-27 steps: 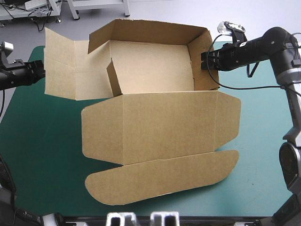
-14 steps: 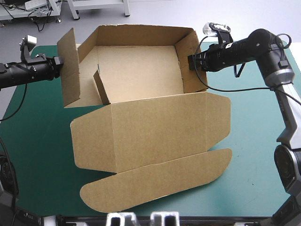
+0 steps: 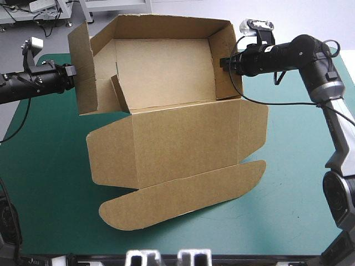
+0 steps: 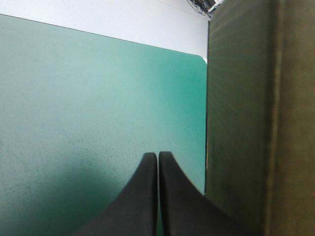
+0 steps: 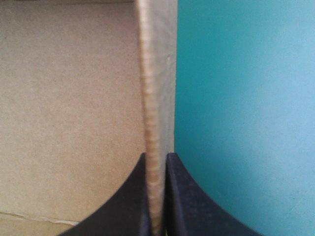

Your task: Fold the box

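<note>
The brown box (image 3: 166, 72) stands open mid-table toward the far edge, its lid (image 3: 183, 149) flat on the teal-green cover (image 3: 50, 166); the high view leaves both grips unclear; the wrist views show the right gripper (image 5: 156, 156) pinching the right wall (image 3: 227, 61); the left gripper (image 4: 157, 155) is closed on nothing, beside the left wall (image 3: 83, 72), which lay flat earlier.

A lab or workshop: beyond the far edge of the teal-green-covered table (image 3: 44, 166) are pale grey floor (image 3: 183, 5), metal bench frames (image 3: 117, 5) and loose cables (image 3: 49, 25).
</note>
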`<state>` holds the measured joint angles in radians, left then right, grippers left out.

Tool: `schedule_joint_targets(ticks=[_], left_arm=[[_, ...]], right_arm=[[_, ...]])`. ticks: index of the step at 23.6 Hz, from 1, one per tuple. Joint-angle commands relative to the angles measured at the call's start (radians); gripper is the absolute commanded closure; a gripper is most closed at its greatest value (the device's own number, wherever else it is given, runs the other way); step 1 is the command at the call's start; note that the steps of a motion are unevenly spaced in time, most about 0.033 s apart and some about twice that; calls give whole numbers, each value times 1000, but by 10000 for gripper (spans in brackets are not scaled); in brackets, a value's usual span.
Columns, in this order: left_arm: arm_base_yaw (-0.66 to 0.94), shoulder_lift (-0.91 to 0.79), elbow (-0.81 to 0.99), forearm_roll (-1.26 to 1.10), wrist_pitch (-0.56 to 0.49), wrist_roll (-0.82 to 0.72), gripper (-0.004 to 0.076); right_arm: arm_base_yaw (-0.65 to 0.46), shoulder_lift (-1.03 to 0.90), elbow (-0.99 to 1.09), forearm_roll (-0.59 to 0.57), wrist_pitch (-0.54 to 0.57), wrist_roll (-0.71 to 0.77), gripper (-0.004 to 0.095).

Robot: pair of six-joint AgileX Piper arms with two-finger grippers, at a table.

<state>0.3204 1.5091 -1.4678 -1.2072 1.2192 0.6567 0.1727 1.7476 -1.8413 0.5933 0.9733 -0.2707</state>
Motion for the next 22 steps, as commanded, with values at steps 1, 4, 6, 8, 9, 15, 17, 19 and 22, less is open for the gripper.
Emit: schedule_joint_targets(ticks=[1,4,6,8,9,15,17,19,22], left_arm=[[-5,-61,-31,-75,67,-17,727],[-26,-83,-31,-72,67,-23,727],[-48,-93,-31,-71,67,-23,728],[-64,-99,-31,-68,67,-23,728],[-67,-99,-31,-68,67,-23,728],[-94,-102,-31,-60,67,-51,727],[-109,-102,-31,-59,67,-51,727],[-129,-102,-31,-54,67,-49,727],[-150,-102,-31,-47,67,-47,727]], right_arm=[[22,-54,-36,40,-85,-24,922],[61,-54,-36,4,-132,-33,922],[89,-54,-36,-34,-159,-33,922],[105,-54,-36,-46,-176,-26,922],[108,-54,-36,-44,-181,-23,922],[124,-54,-36,-49,-201,-15,922],[126,-54,-36,-49,-211,-6,922],[128,-54,-36,-61,-223,1,921],[135,-54,-36,-68,-238,4,920]])
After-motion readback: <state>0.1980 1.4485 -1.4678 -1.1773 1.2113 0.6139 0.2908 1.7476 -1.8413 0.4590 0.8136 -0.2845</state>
